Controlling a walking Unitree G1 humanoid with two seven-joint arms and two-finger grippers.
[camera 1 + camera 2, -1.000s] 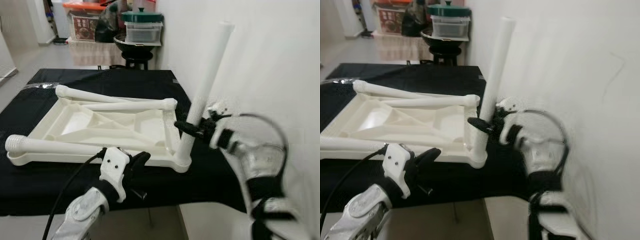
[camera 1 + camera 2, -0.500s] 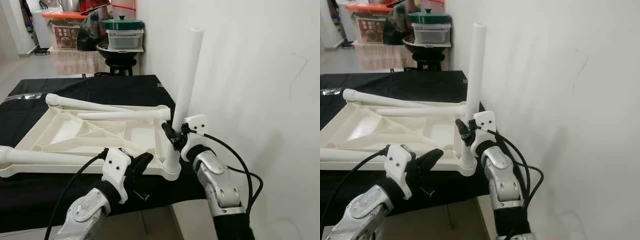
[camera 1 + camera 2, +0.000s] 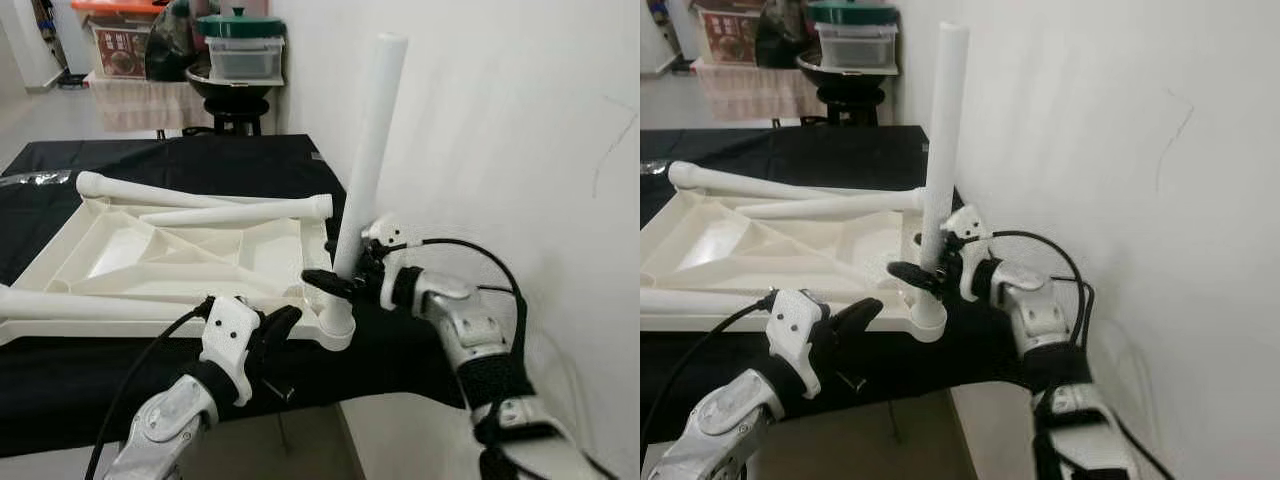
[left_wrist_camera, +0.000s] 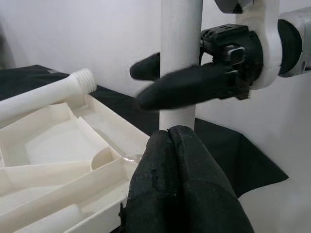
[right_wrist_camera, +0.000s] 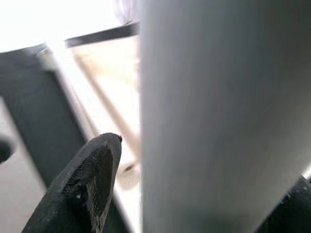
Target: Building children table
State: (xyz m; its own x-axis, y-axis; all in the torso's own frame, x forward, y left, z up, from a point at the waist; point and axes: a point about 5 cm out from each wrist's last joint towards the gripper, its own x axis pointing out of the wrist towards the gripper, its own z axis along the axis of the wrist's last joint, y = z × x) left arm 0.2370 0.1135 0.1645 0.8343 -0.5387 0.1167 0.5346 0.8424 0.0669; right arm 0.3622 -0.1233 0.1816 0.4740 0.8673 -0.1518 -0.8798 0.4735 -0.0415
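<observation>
The left end of the white table top point(image 3: 180, 262) runs out of the head views, and so does the thick end of the loose leg point(image 3: 100, 305) lying along its near side. Much of the right wrist view is a blurred pale surface of the upright leg point(image 3: 366, 150) seen very close, so little else is readable there beyond one black fingertip point(image 5: 92, 182) and a hazy bit of the table top behind.

The table top is smooth moulded white plastic, lying upside down on a black cloth point(image 3: 60, 370) that covers a larger table. Its underside is a shallow tray shape crossed by raised ribs, with round sockets at the corners. Two more loose legs point(image 3: 200, 205) lie across its far part, round white tubes; one shows a ribbed screw end point(image 4: 83, 77) in the left wrist view. The upright leg stands in the near right corner socket point(image 3: 337, 325), leaning a little toward the white wall point(image 3: 520, 120).

The right gripper point(image 3: 345, 275) reaches in from the right and its two black fingers stand open on either side of the lower part of the upright leg. The left gripper point(image 3: 275, 325) rests at the near edge of the table top, just beside that socket, its rough black fingers point(image 4: 180, 179) pressed together with nothing between them.

Beyond the table, clear lidded boxes point(image 3: 245, 55) sit on a dark stand; their contents cannot be made out.
</observation>
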